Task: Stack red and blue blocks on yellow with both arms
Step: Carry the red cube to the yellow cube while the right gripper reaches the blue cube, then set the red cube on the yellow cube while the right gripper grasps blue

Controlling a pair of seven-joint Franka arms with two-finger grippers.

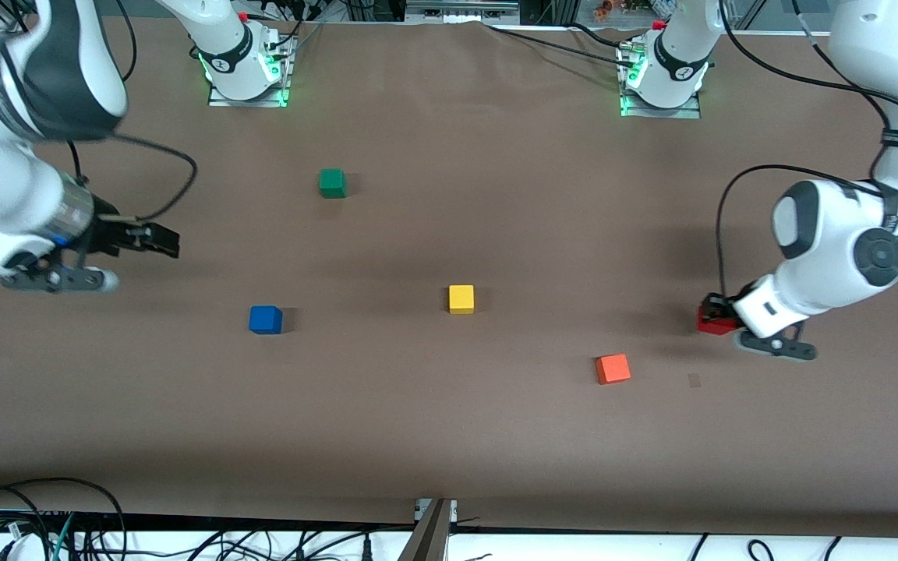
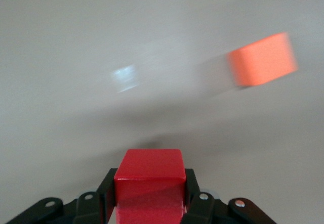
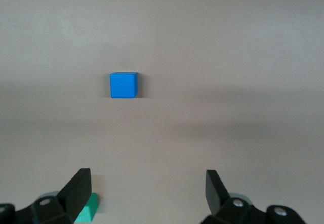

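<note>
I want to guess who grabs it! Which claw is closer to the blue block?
The right one. The right claw hangs open over the table toward the right arm's end, close to the blue block. The left claw is toward the left arm's end, shut on the red block.

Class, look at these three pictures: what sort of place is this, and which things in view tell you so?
Most likely a robotics lab bench. Two white arms are bolted to a brown table, cables trail along its edge, and plain colored cubes serve as test pieces: the left tool grips the red block, while the right tool hangs open over the table.
</note>
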